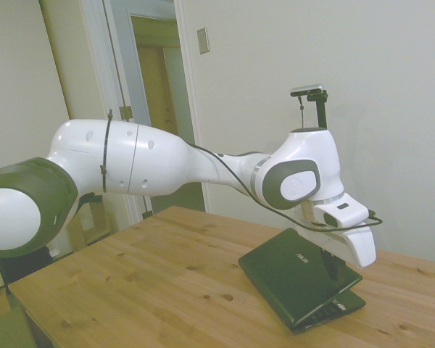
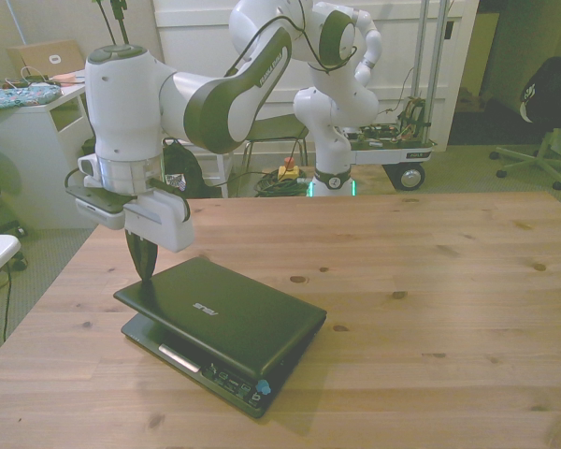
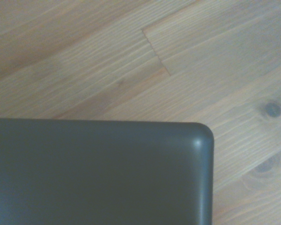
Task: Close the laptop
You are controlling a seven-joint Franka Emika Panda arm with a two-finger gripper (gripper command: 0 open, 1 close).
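We are looking at the pale knotty wooden table, and on it the small black laptop with its glossy dark lid is lying nearly folded, the lid hanging just above the keyboard base with a narrow gap along the front edge. Our white arm's gripper is touching the lid's front corner; its dark fingers are looking pressed together, clenched on nothing. The wrist camera is showing that rounded lid corner over bare wood.

Wooden table, black laptop lying on it, lid nearly shut
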